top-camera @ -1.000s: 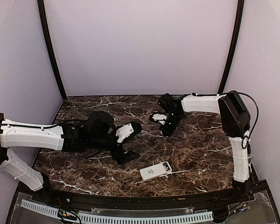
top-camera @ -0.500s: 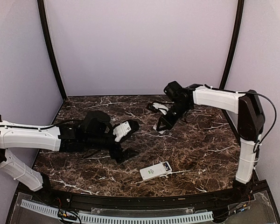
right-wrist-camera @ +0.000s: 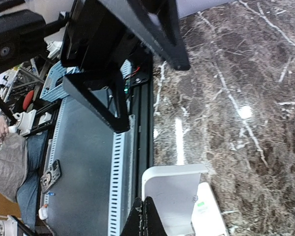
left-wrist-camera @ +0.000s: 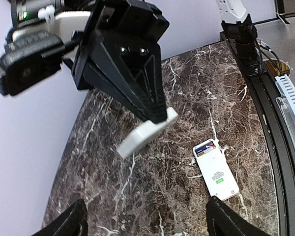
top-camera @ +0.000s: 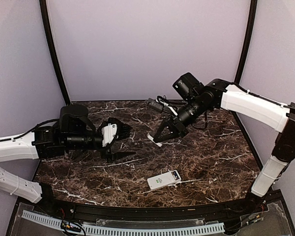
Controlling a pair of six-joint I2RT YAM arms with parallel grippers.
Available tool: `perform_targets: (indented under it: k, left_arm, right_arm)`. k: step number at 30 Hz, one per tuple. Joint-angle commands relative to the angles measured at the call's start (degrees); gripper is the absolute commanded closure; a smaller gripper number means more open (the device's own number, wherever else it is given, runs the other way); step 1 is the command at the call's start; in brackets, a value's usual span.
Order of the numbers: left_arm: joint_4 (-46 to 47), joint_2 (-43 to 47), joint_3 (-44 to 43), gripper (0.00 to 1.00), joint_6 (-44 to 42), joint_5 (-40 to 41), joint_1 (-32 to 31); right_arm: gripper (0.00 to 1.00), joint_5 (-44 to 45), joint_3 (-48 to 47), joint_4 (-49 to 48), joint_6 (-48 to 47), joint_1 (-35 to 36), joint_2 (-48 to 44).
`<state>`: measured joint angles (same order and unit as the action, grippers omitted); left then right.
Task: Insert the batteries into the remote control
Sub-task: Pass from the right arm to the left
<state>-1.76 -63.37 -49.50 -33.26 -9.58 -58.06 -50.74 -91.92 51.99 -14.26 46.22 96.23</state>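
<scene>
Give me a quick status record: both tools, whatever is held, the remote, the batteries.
left tool: open, nothing between its fingers, aimed toward the right tool
right tool: shut, gripping a white flat piece by one end, off the table
remote control: lying flat on the table near the front edge, touched by neither tool
batteries: lying in the open compartment at one end of the remote
held piece vs remote: apart, the piece is up in the air farther back
</scene>
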Motion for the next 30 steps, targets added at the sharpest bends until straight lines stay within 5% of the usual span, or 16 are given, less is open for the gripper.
perform_targets:
  k: [1,8,16,30]
  left_arm:
    - [1.05,1.81,0.19,0.19,-13.97,-5.43,-0.30]
    - [-5.53,-3.32,-4.34,0.38,-16.52,-7.13,-2.11]
    - [1.45,-2.91,-2.37,0.50,-15.29,-8.24,-2.41]
    - [0.54,-3.66,-2.92,0.72,-14.29,-10.70,-2.54]
  right_arm:
    - [1.00,-3.31,0.54,3.27,2.37,3.74,-1.39]
    - [1.00,-3.91,0.34,0.85,4.86,7.77,-0.68]
    - [1.00,-4.39,-1.43,0.56,4.87,9.37,1.22]
    - [1.00,-4.49,-3.44,0.84,4.16,9.61,3.13]
